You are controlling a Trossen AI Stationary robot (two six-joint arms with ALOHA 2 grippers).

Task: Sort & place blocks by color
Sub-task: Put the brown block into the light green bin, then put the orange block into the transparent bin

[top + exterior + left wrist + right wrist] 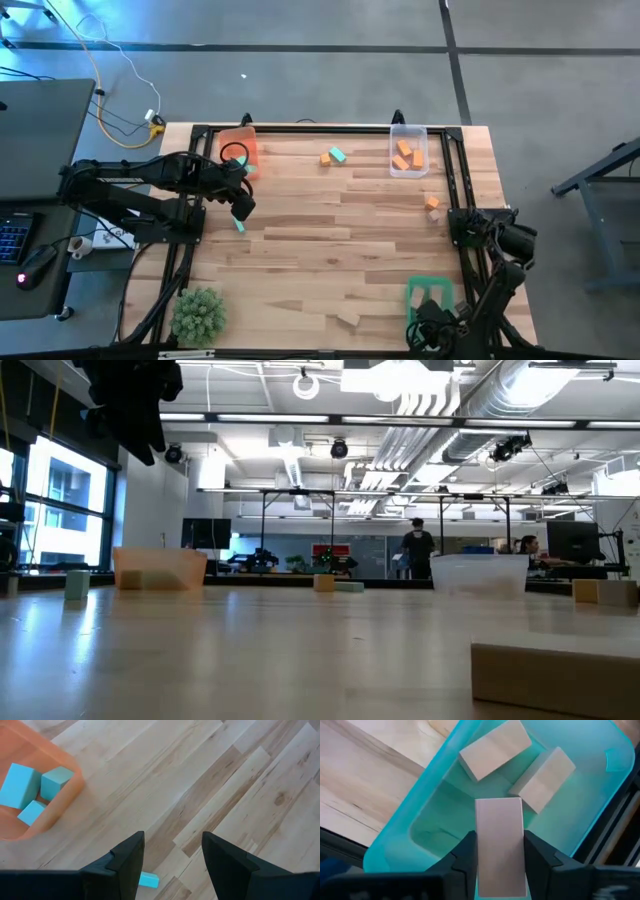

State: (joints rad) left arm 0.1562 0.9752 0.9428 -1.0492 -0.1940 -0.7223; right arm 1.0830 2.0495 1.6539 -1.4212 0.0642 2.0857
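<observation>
My right gripper [500, 862] is shut on a tan block [499, 835] above the green tray [420, 827], which holds two more tan blocks [495, 747]. In the high view this gripper [432, 320] is at the table's near right. My left gripper [172, 855] hangs open above the table's left part, with nothing between its fingers. A teal block [149, 880] lies on the wood just below it. The orange tray [55, 805] beside it holds three teal blocks [20, 785]. My right gripper pinches the tan block by its two long sides [481, 852] between its two fingers. The fingers come from above, pointing steeply down, and lie along the block. The block is lifted clear, over the green tray's inside.
A clear tray [408, 150] with orange blocks stands at the far right. An orange and a teal block [333, 156] lie at the far middle, two blocks [432, 208] near the right edge, and a tan one [347, 318] near the front. A spiky plant [198, 312] stands near left.
</observation>
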